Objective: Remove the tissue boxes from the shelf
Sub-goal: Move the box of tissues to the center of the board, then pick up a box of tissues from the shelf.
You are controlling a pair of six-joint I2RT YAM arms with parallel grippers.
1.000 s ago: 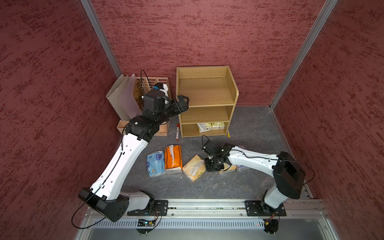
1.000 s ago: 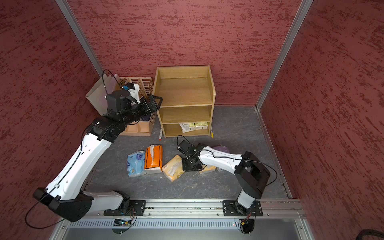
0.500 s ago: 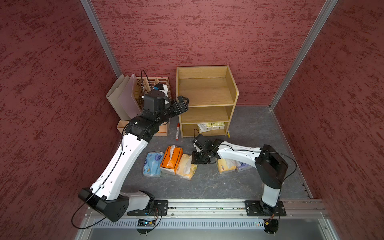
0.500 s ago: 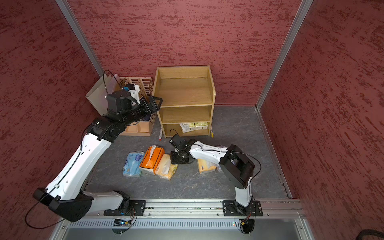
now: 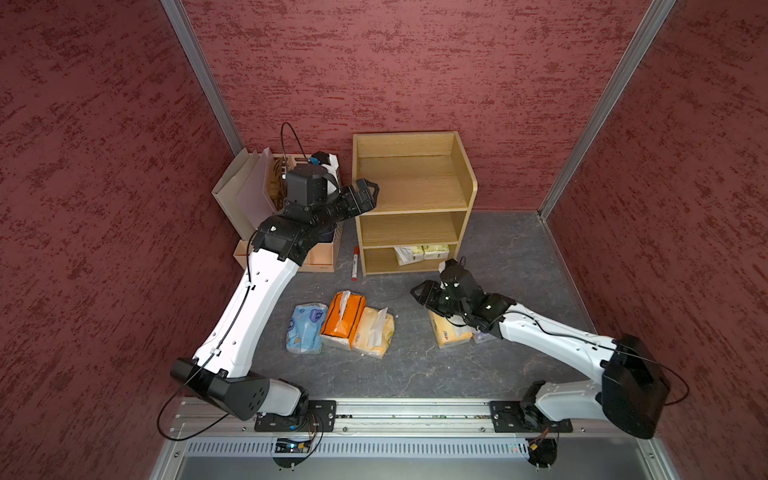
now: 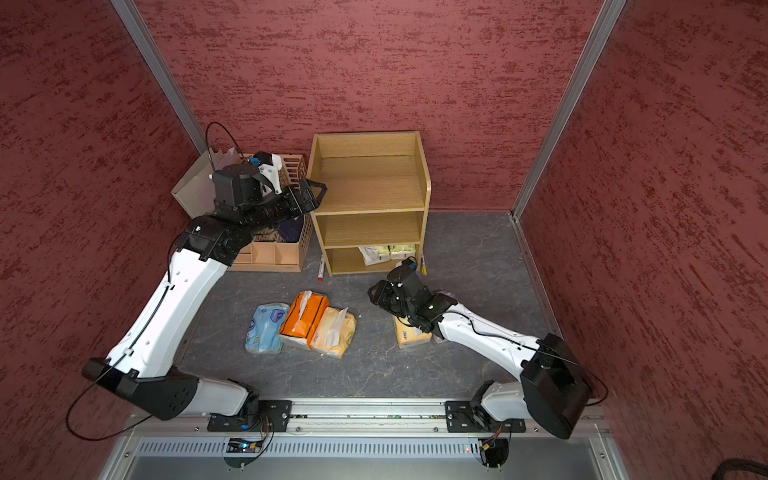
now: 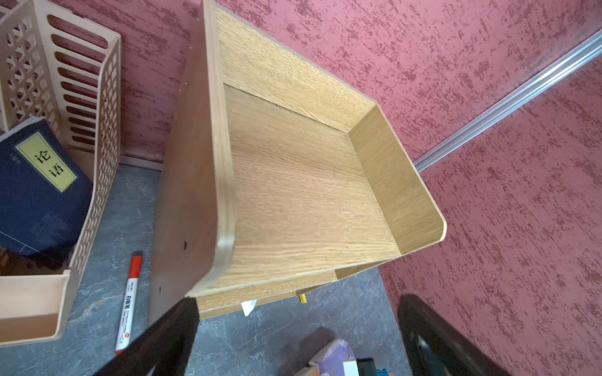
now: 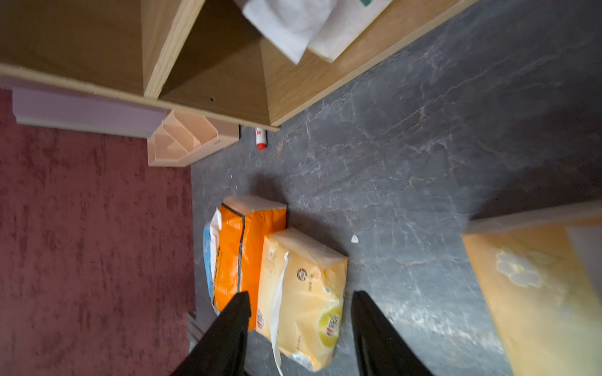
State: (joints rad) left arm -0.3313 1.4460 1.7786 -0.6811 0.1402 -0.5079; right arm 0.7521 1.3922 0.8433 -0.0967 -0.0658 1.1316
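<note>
The wooden shelf [image 5: 411, 199] [image 6: 370, 195] stands against the back wall, its top tier [image 7: 293, 182] bare. Yellow-green tissue boxes [image 5: 422, 252] [image 6: 388, 252] lie on its bottom tier, with white tissue [image 8: 293, 26] sticking out. On the floor, side by side, lie a light blue pack [image 5: 304, 328], an orange pack [image 5: 343, 318] [image 8: 247, 247] and a pale yellow pack [image 5: 374, 332] [image 8: 303, 293]. A yellow-orange pack [image 5: 451, 332] and a lilac one [image 7: 335, 355] lie under my right arm. My right gripper [image 5: 419, 291] [image 8: 301, 302] hangs open and empty between the shelf and the packs. My left gripper [image 5: 365, 193] [image 7: 298, 325] is open beside the shelf's top left panel.
A beige slotted file organizer [image 5: 291, 216] with a navy book [image 7: 39, 188] stands left of the shelf. A red-capped marker [image 5: 354, 264] [image 7: 128, 299] lies on the floor between them. Red walls close in three sides; the arm rail [image 5: 407, 415] runs along the front.
My right gripper slid the pale yellow pack left against the orange pack, then drew back toward the shelf with its jaws opening. The left arm has moved slightly.
</note>
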